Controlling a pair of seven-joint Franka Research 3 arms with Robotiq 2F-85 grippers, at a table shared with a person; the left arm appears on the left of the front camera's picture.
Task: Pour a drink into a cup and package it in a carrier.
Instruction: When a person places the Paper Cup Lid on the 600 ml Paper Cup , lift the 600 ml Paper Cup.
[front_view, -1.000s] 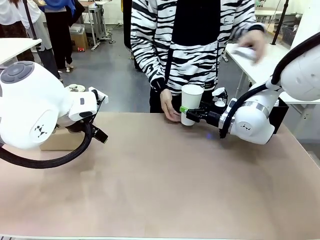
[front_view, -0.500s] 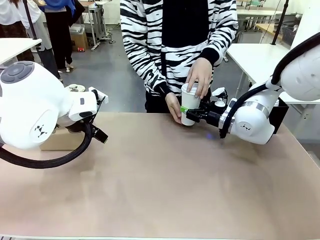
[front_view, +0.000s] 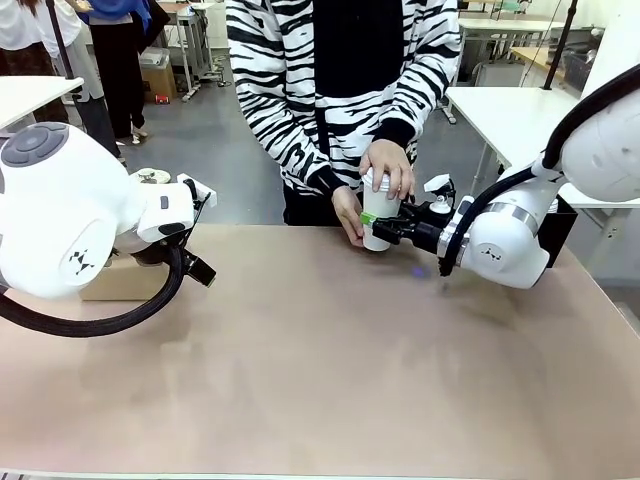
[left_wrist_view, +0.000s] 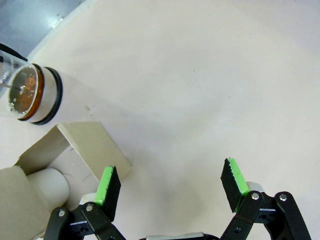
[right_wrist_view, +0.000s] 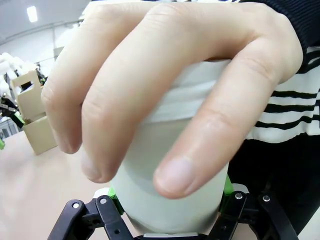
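Observation:
A white paper cup (front_view: 377, 222) stands at the table's far edge, and my right gripper (front_view: 374, 221) is shut on its lower wall from the right. The person's one hand (front_view: 385, 165) presses down on the cup's top while the other hand (front_view: 347, 212) holds its side. In the right wrist view the cup (right_wrist_view: 170, 190) sits between my right gripper's (right_wrist_view: 170, 202) pads under that hand (right_wrist_view: 150, 75). My left gripper (left_wrist_view: 170, 182) hangs open over bare table, beside the brown carrier (left_wrist_view: 75, 147), which holds a white cup (left_wrist_view: 47, 187). The drink (left_wrist_view: 22, 90) shows dark in its glass jug.
The carrier (front_view: 115, 282) sits at the table's left, half hidden behind my left arm (front_view: 60, 215). A black box (front_view: 560, 228) stands behind my right arm. White tables and other people are farther back. The near half of the table is bare.
The person's hand came from the white table at the right onto the cup's top and now presses on it. Neither arm has moved.

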